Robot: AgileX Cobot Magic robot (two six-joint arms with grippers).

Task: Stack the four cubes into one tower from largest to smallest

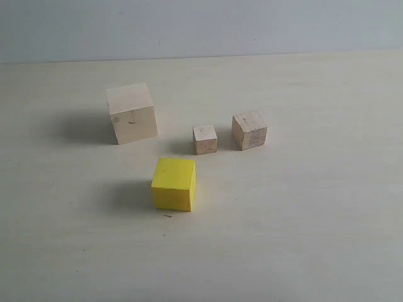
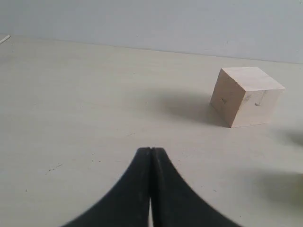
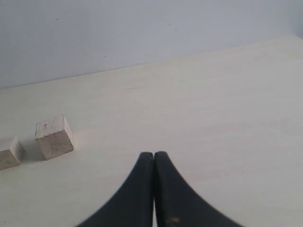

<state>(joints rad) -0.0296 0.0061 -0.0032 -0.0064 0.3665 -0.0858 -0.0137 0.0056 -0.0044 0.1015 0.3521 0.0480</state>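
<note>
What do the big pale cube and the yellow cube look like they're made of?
The big pale cube looks like bare, unfinished wood: faint grain, small dark marks, matte faces. The yellow cube has an even, opaque, matte yellow coat; painted wood seems likely, but plastic cannot be ruled out.

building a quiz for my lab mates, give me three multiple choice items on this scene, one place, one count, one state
1. The yellow cube, placed where in the exterior view? A) lowest in the picture B) atop another cube C) far edge
2. Bare-wood cubes? A) two B) three C) four
3. The left gripper is? A) wide open B) shut, empty C) shut on a cube

Answers: 1 A, the others show higher up. 2 B, large cube, medium-small cube, smallest cube. 3 B, jaws meet, nothing between.
</note>
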